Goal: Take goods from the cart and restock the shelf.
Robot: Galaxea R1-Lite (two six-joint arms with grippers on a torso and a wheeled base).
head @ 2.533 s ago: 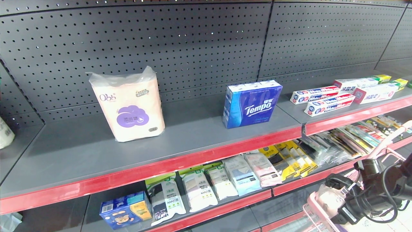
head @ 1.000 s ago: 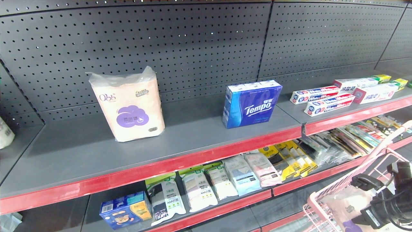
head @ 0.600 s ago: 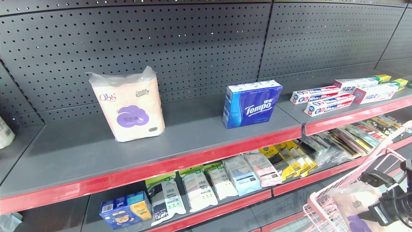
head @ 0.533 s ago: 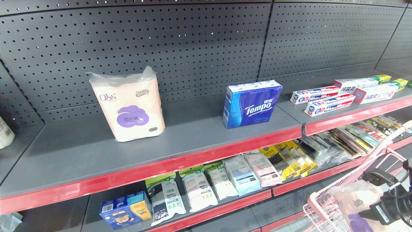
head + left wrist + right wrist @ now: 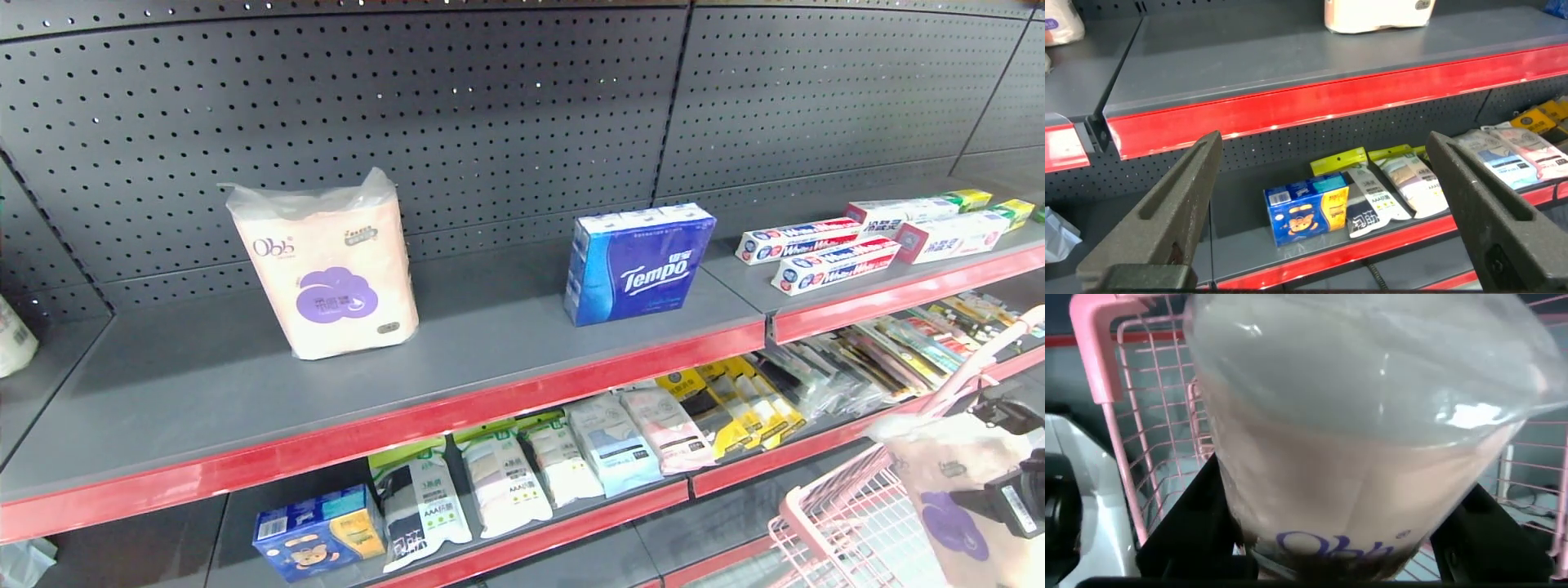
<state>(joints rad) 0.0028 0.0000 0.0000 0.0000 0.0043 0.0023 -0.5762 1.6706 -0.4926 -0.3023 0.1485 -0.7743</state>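
My right gripper [image 5: 1011, 496] is shut on a pink toilet-paper pack [image 5: 947, 478] with a purple cloud print, held above the pink wire cart [image 5: 841, 523] at the lower right. In the right wrist view the pack [image 5: 1355, 457] sits between the two dark fingers, with the cart's bars [image 5: 1118, 367] behind it. A matching pack [image 5: 326, 269] stands upright on the grey shelf [image 5: 490, 327], left of centre. My left gripper [image 5: 1323, 220] is open and holds nothing, facing the shelf's red front edge [image 5: 1315, 94].
A blue tissue box [image 5: 637, 261] stands on the shelf right of centre, with bare shelf between it and the pink pack. Toothpaste boxes [image 5: 833, 253] lie on the adjoining shelf to the right. Bagged goods [image 5: 571, 457] fill the lower shelf.
My right gripper went down into the cart, closed on the pink pack, and has now lifted it up and to the right. The shelf items stayed put.
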